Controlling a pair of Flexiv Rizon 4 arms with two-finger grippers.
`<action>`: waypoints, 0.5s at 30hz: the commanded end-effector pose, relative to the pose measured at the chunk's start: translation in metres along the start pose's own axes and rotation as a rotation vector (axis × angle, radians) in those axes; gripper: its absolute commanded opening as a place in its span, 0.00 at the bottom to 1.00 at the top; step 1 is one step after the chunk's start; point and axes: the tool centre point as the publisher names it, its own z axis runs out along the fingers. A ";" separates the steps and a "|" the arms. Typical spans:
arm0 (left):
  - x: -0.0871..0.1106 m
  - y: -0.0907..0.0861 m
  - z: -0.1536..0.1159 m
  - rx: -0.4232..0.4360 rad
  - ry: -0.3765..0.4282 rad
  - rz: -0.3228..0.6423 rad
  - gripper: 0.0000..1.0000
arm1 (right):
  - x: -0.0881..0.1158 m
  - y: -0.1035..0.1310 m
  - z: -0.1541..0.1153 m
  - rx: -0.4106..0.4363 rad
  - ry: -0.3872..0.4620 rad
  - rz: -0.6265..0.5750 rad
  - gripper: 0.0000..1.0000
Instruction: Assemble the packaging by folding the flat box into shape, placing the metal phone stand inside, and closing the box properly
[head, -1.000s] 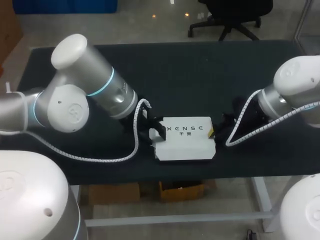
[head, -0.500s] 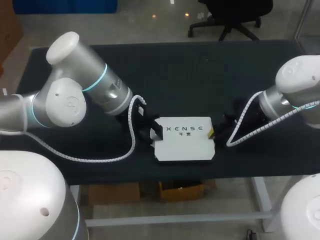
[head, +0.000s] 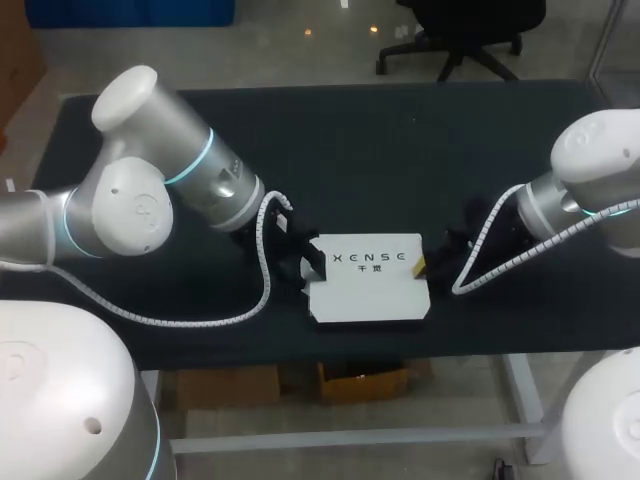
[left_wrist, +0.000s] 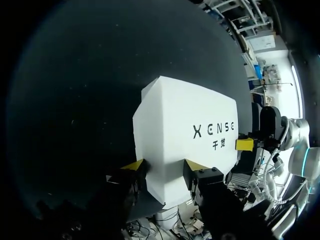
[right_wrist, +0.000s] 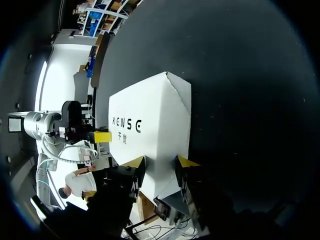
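A white box (head: 368, 282) with dark print lies folded into shape and closed near the table's front edge. My left gripper (head: 303, 265) is at its left end. In the left wrist view the two yellow-tipped fingers press the near end of the box (left_wrist: 190, 125) from both sides, so the left gripper (left_wrist: 164, 167) is shut on it. My right gripper (head: 428, 266) is at the opposite end. In the right wrist view the right gripper (right_wrist: 160, 162) likewise clamps the box (right_wrist: 150, 120). No metal phone stand shows in any view.
The black table (head: 400, 150) stretches bare behind and beside the box. Its front edge (head: 380, 343) runs just below the box. Both cable-wrapped arms lie low over the table on either side.
My left arm has drawn back a little to the left, and its fingers have narrowed onto the box's left end. The box and my right arm have stayed put.
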 end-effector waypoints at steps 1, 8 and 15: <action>0.002 0.001 0.004 -0.001 0.005 0.001 0.49 | 0.004 -0.001 0.001 0.001 0.014 -0.005 0.36; 0.005 0.001 0.003 -0.013 0.000 -0.012 0.49 | 0.007 -0.001 0.001 0.004 0.020 -0.005 0.35; 0.008 0.004 -0.002 -0.014 -0.005 -0.020 0.49 | 0.008 -0.001 0.000 0.013 0.017 0.006 0.35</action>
